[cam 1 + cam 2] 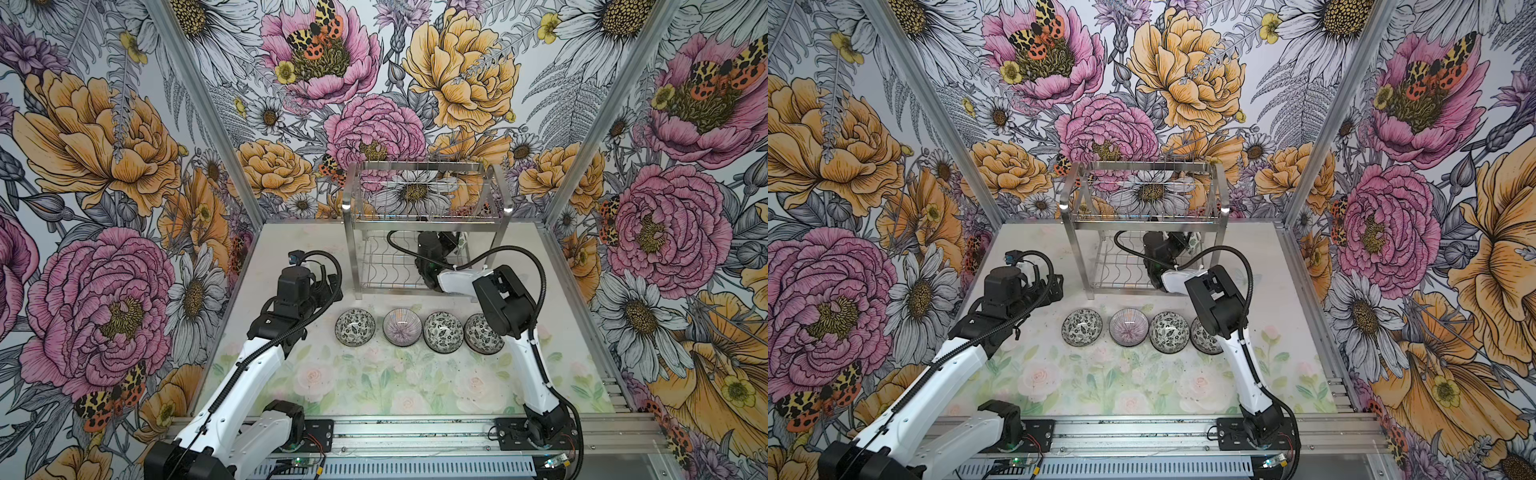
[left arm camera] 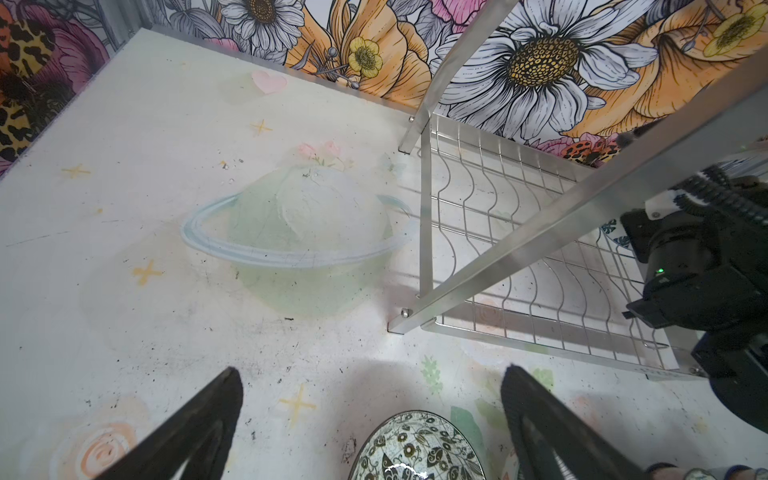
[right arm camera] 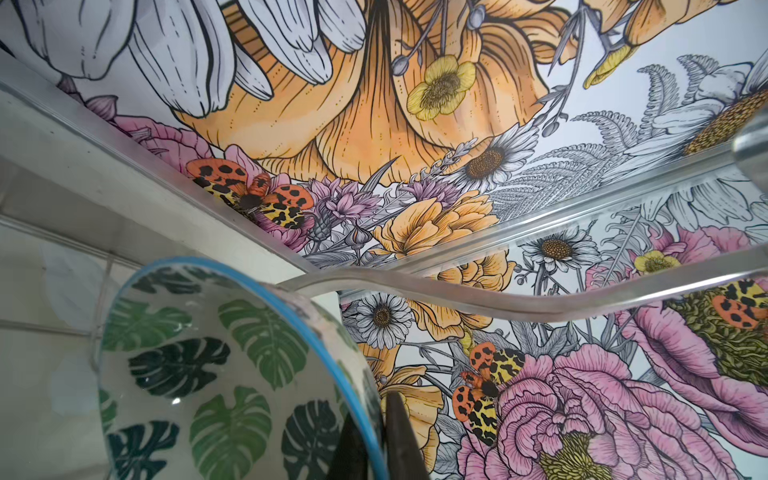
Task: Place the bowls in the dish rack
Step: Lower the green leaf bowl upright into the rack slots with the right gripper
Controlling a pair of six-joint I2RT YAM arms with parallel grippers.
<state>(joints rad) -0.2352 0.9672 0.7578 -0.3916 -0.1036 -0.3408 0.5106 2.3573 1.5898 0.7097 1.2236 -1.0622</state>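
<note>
right claw (image 3: 376, 440): clamped on the rim of the green-leaf bowl (image 3: 216, 374), one finger inside the bowl and one outside; in both top views it reaches in under the rack's upper shelf.
green-leaf bowl: tipped on its side at the right end of the dish rack's lower shelf, with a rack wire running just past its blue rim; whether it rests on the wires cannot be told.
left claw (image 2: 374, 374): jaws spread wide, gripping nothing, above the table (image 1: 374, 386) near the rack's front left leg.
dish rack (image 1: 432, 220): two wire shelves on flat steel legs, standing at the middle of the surface's far edge.
bowl row: four bowls upright on the surface, side by side in a line along the rack's front, a little apart from it.
row, left to right: black-white leaf bowl (image 1: 355, 327), striped bowl (image 1: 402, 327), second leaf bowl (image 1: 443, 332), black-white flower bowl (image 1: 480, 336), the last partly behind the right arm.
left wrist view: the black-white leaf bowl shows between the spread fingers, untouched.
</note>
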